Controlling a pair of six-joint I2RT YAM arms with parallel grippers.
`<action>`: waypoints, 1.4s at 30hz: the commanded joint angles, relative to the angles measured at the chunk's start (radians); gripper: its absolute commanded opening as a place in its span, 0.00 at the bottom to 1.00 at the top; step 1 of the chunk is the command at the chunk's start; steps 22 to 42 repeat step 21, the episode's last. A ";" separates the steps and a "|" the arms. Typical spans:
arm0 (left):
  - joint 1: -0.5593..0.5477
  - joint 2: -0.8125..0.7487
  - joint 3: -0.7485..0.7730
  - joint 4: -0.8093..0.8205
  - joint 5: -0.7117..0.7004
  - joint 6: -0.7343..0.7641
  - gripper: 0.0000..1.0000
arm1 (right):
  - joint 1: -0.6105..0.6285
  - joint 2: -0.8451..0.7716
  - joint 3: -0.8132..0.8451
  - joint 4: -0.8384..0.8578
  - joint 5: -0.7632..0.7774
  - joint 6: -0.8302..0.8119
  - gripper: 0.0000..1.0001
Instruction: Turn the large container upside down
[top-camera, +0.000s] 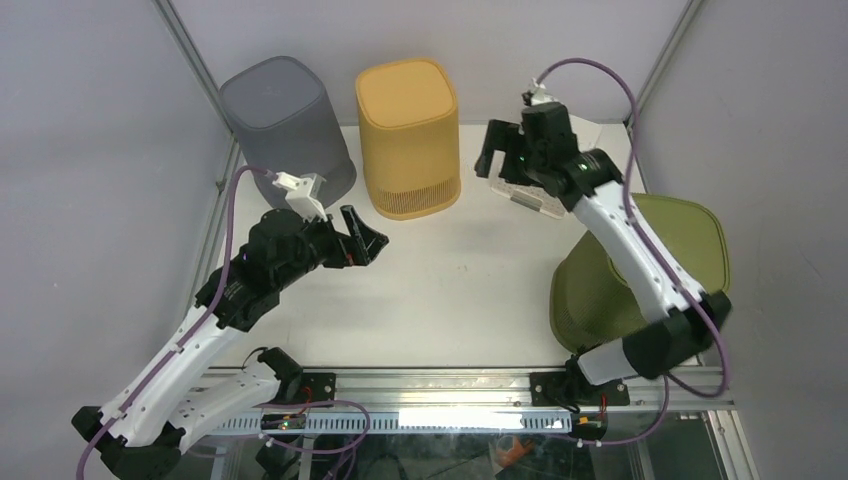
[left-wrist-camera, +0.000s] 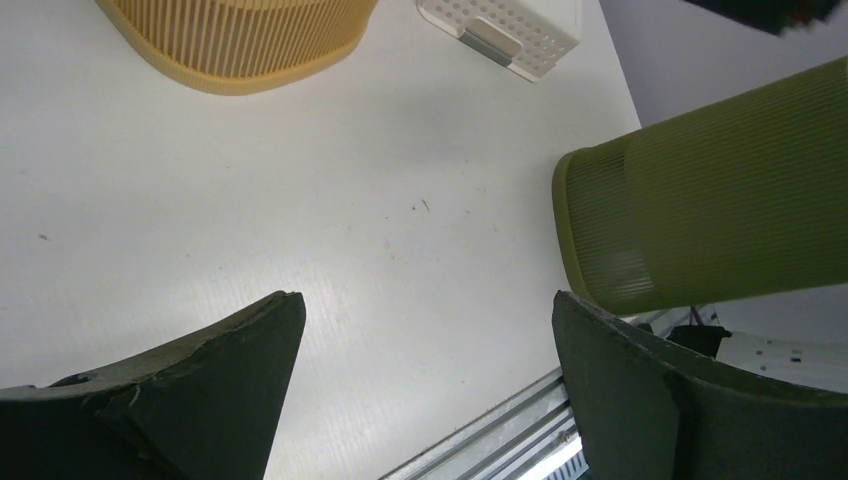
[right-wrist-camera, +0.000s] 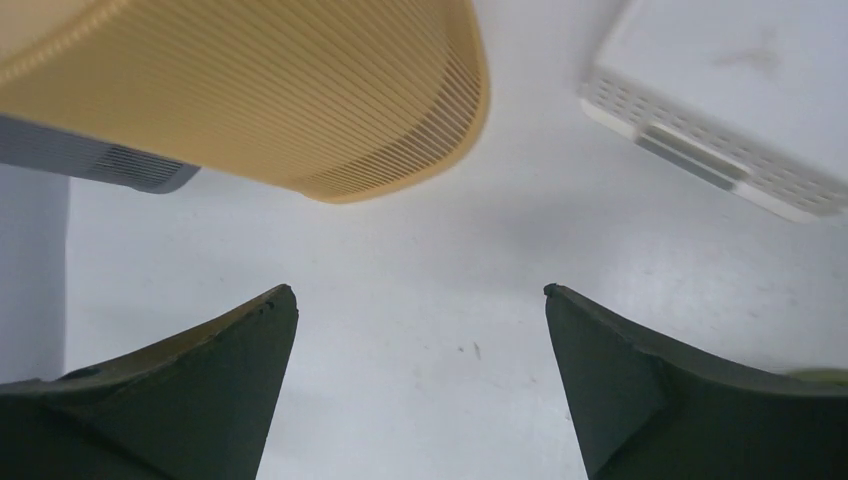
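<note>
The grey container (top-camera: 285, 120) and yellow container (top-camera: 408, 135) at the far side and the green container (top-camera: 695, 245) near right all appear mouth-down on the tabletop (top-camera: 450, 290), so the flip looks done. Left gripper (top-camera: 362, 240) and right gripper (top-camera: 503, 168) hang wide, empty.

yellow bin (top-camera: 408, 135): ribbed matt plastic; green bin (top-camera: 690, 240): ribbed matt plastic; white tray (right-wrist-camera: 740, 110): perforated plastic; table (top-camera: 450, 290): smooth, matt
</note>
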 joint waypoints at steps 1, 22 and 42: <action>-0.004 0.029 0.101 -0.028 -0.126 -0.027 0.99 | 0.000 -0.284 -0.144 -0.062 0.101 -0.107 0.99; -0.004 0.107 0.131 -0.093 -0.247 -0.085 0.99 | 0.001 -0.483 -0.274 -0.152 0.035 -0.056 0.99; -0.004 0.107 0.131 -0.093 -0.247 -0.085 0.99 | 0.001 -0.483 -0.274 -0.152 0.035 -0.056 0.99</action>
